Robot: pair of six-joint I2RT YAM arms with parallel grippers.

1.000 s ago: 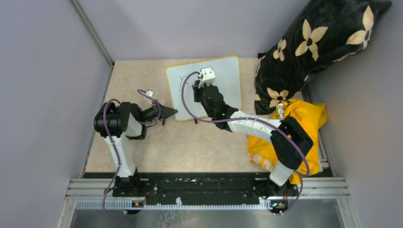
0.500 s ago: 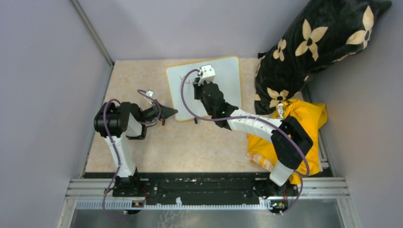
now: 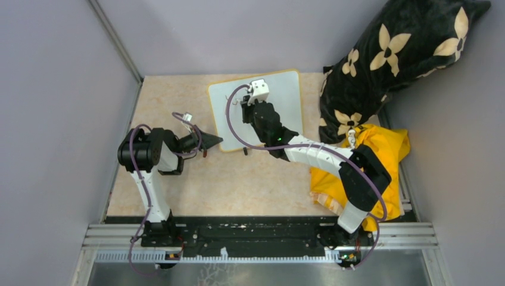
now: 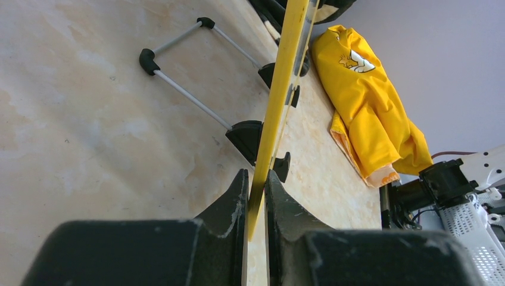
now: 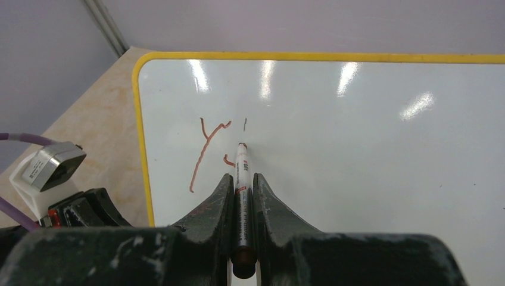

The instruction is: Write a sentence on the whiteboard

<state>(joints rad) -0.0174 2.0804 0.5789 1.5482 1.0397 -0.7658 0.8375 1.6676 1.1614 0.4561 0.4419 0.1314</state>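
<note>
The right gripper (image 5: 241, 179) is pinching the marker (image 5: 240, 162), tip on the board (image 5: 369, 149) mid-table, where the sentence (image 5: 208, 149) is only beginning. The left gripper (image 4: 256, 179) is clamping its edge; if this thin hold is slipping, strokes may go crooked.

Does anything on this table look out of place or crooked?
Yes. A yellow garment and a black floral cushion lie at the right of the table, unrelated to writing. The whiteboard sits askew to the table edges, its frame pinched by the left tool, while the right tool holds a marker to it.
</note>
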